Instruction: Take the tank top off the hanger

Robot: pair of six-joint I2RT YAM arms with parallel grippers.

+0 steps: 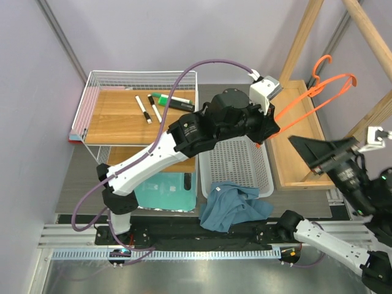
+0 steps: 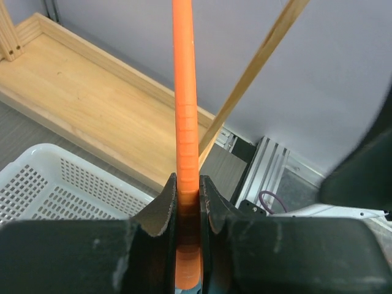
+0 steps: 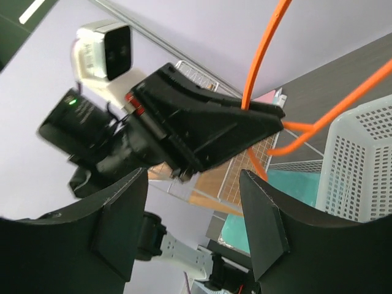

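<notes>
**Tank top off, hanger aloft**

The tank top [image 1: 236, 205] lies crumpled and teal over the basket's [image 1: 236, 160] near rim. The right claw [image 3: 193, 226] gapes wide and empty. The left claw [image 2: 188, 190] pinches the bare orange hanger [image 2: 185, 92] above the tray [image 1: 297, 156], with open air around the hook.

Black-and-white arms [image 1: 153, 156], seemingly purple cables [image 1: 214, 60]

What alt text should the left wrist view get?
The left tool is shut on a bar of the thin orange hanger, which rises straight up the middle of the frame. Behind it lie a white perforated basket at lower left and a shallow wooden tray beyond, with a wooden strut slanting across a lavender wall.
</notes>
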